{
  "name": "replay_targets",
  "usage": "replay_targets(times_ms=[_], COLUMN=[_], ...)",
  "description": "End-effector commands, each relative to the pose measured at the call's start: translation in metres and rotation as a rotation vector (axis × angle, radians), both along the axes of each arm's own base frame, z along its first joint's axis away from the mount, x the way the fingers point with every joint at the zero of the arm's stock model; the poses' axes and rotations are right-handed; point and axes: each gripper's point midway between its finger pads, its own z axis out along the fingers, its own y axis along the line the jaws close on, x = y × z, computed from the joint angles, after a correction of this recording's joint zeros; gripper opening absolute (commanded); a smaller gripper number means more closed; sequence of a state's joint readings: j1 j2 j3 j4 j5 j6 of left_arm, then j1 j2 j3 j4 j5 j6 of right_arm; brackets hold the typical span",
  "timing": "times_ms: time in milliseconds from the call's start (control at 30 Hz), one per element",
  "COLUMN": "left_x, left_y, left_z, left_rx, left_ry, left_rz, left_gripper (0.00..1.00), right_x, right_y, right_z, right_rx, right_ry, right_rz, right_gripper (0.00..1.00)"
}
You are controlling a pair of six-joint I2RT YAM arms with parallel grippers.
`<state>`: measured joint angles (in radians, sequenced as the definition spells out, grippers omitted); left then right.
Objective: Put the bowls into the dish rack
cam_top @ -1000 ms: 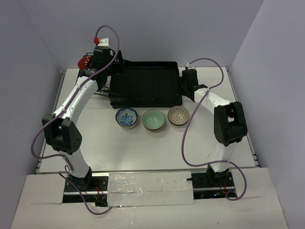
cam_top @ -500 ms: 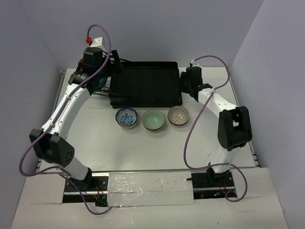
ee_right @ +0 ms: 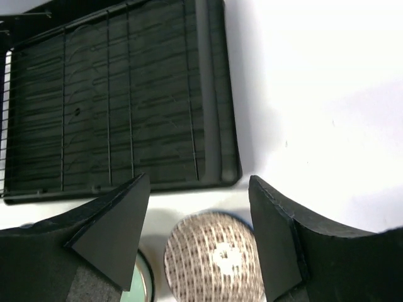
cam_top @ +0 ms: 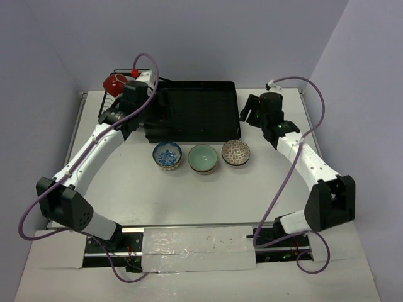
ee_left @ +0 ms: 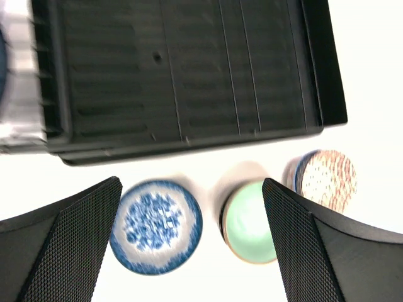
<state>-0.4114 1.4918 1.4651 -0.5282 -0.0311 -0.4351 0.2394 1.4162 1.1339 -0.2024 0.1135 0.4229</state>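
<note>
While left pincer [ee_left: 192,182] and right pincer [ee_right: 199,178] gape empty | bowls [cam_top: 203,157] just off dish rack [cam_top: 195,110] edge.

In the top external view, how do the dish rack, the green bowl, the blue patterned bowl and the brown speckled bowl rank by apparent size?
1. dish rack, by far.
2. green bowl, marginally.
3. blue patterned bowl and brown speckled bowl: alike, so not ranked.

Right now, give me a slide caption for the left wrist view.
Open left gripper frames the blue bowl, green bowl and speckled bowl, lined up beside the dish rack.
</note>
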Motion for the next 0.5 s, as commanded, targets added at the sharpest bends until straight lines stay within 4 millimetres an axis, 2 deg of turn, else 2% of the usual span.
replay_targets(times_ms=[0,100,233,367,467], left_x=[-0.02,-0.028,-0.038,-0.048,-0.051], left_y=[-0.015,-0.028,-0.05,-0.074,-0.085], left_z=[-0.001,-0.009,-0.032,-0.057,-0.07], left_rx=[-0.043,-0.04,-0.043,-0.028,-0.021], left_ry=[0.013,0.022,0.082,0.128,0.157], left_rz=[-0.063,-0.094,-0.128,-0.165,-0.179], left_gripper=[0.99,0.99,0.99,0.98,0.98], right_x=[-0.024,-0.044,-0.07,-0.081,-0.083], right_y=[-0.01,-0.008,-0.01,-0.008,-0.009], right_z=[-0.011,-0.027,-0.044,-0.05,-0.065], right_rx=[0.026,0.058,0.088,0.118,0.1], right_ry=[0.044,0.073,0.083,0.061,0.105], right_rz=[-0.062,-0.046,-0.04,-0.026,-0.026], right_gripper=[0.71,0.7,0.67,0.65,0.64])
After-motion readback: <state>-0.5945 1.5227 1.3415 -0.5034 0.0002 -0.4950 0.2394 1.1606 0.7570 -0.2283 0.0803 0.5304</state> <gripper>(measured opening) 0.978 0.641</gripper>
